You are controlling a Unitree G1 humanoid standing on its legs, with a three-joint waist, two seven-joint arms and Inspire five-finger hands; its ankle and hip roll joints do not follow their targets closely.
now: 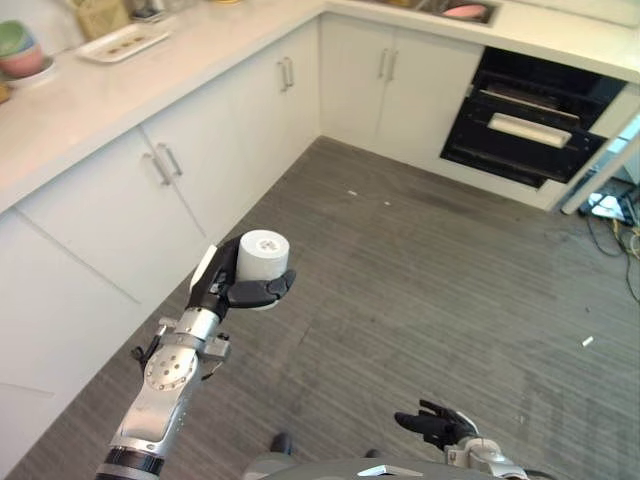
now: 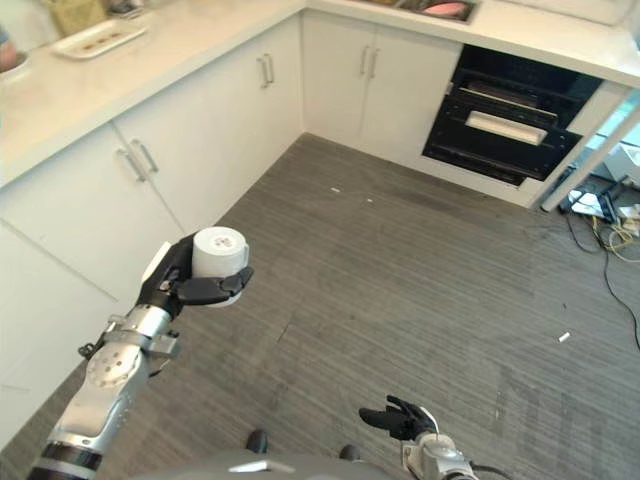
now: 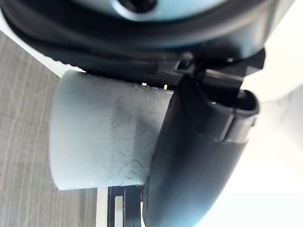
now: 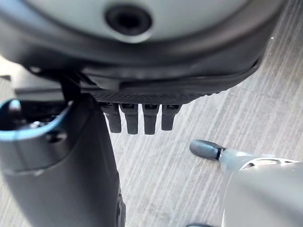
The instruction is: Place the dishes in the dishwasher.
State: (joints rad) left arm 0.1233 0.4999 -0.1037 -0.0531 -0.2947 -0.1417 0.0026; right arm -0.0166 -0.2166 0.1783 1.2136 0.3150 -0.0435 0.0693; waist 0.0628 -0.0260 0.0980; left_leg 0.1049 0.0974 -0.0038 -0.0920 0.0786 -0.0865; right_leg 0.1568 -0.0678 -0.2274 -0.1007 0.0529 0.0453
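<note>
We see the closed dishwasher [image 1: 535,125] set in the far white cabinets [image 1: 240,130]. Our left hand [image 1: 232,285] holds a white cup [image 1: 263,257] above the floor, fingers wrapped around it. Our right hand [image 1: 440,424] hangs low, fingers relaxed.

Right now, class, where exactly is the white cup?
In the left eye view the white cup sits gripped in the left hand, raised over the grey floor beside the white cabinets on the robot's left.
</note>
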